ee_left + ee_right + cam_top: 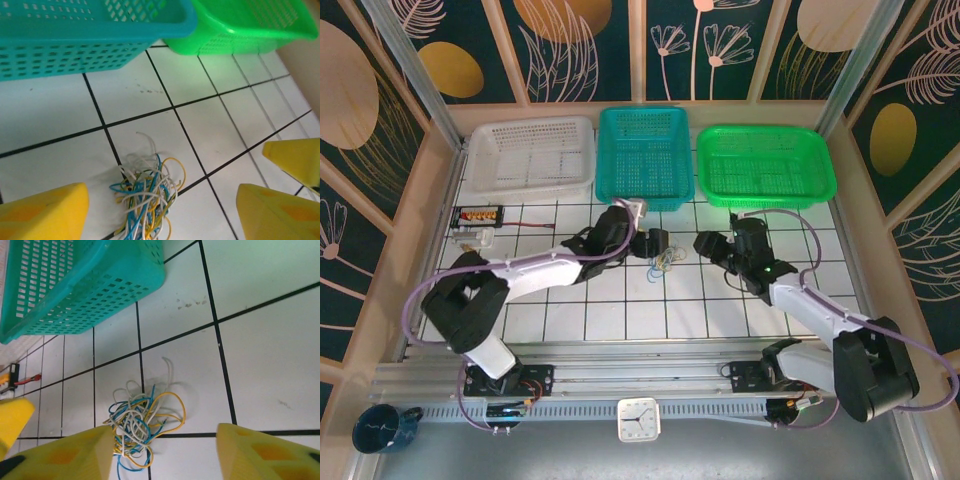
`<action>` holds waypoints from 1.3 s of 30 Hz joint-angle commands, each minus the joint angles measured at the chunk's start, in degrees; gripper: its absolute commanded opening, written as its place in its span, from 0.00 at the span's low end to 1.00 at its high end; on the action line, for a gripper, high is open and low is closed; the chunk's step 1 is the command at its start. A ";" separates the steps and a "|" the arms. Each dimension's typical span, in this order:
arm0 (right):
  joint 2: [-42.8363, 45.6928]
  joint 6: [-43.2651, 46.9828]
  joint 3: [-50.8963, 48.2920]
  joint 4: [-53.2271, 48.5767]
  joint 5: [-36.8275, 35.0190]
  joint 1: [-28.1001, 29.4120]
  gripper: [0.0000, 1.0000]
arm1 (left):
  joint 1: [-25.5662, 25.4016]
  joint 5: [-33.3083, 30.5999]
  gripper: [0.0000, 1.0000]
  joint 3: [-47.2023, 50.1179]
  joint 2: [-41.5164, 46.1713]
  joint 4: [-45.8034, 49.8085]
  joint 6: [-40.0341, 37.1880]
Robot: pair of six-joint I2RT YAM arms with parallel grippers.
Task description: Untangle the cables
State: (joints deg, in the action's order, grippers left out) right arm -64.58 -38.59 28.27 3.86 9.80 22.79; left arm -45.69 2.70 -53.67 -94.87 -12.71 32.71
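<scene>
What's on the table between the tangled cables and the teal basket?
Just bare white tile with a few small specks. The left wrist view shows that stretch from the cables to the teal basket.

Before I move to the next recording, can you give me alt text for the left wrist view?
A small tangle of white, blue and yellow cables lies on a white tiled table, seen between the yellow fingers of the open left end effector. Behind it stand a teal basket and a green basket, side by side.
</scene>
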 commanded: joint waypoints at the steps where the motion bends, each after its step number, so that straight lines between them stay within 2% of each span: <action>1: 2.85 0.28 -2.39 -0.07 1.44 -1.14 0.52 | -1.10 -1.28 0.76 -7.43 -5.50 10.28 -9.02; 4: 5.13 0.35 -3.86 -0.26 1.88 -2.03 0.54 | -1.90 -1.21 0.81 -12.41 -9.63 15.73 -13.54; 8: 6.49 0.54 -4.36 -1.32 1.96 -2.63 0.63 | -2.27 -1.57 0.83 -15.97 -13.08 18.75 -15.99; 13: 7.51 0.54 -4.71 -2.43 1.46 -2.75 0.84 | -2.28 -0.65 0.78 -18.33 -16.05 19.82 -16.65; 15: 8.01 0.46 -4.89 -2.55 1.27 -2.78 0.89 | -2.25 -0.67 0.76 -18.44 -16.76 19.78 -16.54; 21: 7.65 0.27 -5.18 -1.78 3.29 -2.78 0.93 | -2.28 -2.78 0.75 -16.70 -17.26 18.58 -15.61; 26: 6.09 0.07 -5.07 0.05 6.31 -2.66 0.93 | -2.24 -10.20 0.70 -14.29 -16.02 20.17 -12.81; 30: 4.17 0.10 -4.31 1.23 7.71 -1.88 0.93 | -2.24 -12.86 0.69 -9.57 -13.62 18.98 -9.29; 36: 0.67 0.28 -2.41 2.73 8.13 0.85 0.92 | -2.28 -14.84 0.67 0.39 -6.16 15.37 -1.21; 39: -2.23 0.25 -1.24 4.09 8.52 3.43 0.90 | -2.21 -13.82 0.72 5.91 0.47 10.41 1.80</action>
State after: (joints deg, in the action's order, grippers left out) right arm -65.06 -38.02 24.80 4.73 16.97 24.34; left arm -47.70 -9.96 -51.11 -100.05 2.15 29.06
